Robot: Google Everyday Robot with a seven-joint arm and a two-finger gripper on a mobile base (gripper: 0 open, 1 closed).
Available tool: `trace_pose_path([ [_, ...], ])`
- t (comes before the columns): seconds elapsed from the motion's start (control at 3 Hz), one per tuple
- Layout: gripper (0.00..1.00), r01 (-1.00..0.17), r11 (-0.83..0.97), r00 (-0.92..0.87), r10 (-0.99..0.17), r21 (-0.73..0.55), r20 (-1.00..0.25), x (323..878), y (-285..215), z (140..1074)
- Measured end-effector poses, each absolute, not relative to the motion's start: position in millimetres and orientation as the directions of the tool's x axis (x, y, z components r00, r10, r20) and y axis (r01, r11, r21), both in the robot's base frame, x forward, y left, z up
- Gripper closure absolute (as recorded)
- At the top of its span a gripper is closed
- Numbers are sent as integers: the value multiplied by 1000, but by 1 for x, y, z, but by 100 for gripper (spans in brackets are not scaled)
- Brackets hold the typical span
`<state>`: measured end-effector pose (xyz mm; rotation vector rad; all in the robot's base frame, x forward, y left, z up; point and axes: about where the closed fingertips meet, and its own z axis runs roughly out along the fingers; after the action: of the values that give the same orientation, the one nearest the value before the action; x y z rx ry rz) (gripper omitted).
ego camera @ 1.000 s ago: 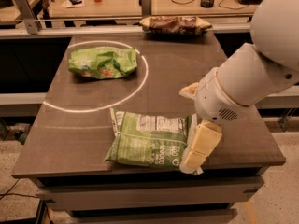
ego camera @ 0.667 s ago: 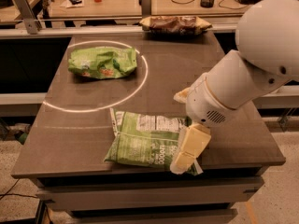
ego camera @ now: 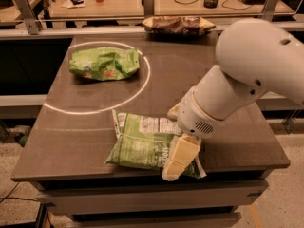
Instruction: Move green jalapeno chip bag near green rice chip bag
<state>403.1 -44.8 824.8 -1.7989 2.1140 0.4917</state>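
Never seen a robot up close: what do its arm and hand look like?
The arm is smooth white: a rounded shell narrowing to a thick wrist with a small dotted vent and a tan seam. No cables show. The gripper, low at the table's front edge over the green jalapeno chip bag, is pale cream-yellow and blocky.

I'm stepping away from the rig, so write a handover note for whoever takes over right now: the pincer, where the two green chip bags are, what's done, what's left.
Pincer: down at the right end of the green jalapeno chip bag, near the table's front edge. It does not have hold of the bag yet.
Green jalapeno chip bag: lying flat at the front centre of the table.
Green rice chip bag: back left, well apart from it.
Done: arm is at the jalapeno bag.
Left: secure the bag, take it back-left, and set it down beside the rice bag.
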Motion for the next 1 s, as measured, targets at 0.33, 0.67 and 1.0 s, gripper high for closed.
trace_pose_path([
  [0.33, 37, -988, 144, -154, -887, 55, -435, 400, -53, 819],
  [0.67, 59, -989, 145, -146, -888, 37, -436, 402, -60, 820],
  [1.0, 83, -989, 145, -146, -888, 37, -436, 402, -60, 824],
])
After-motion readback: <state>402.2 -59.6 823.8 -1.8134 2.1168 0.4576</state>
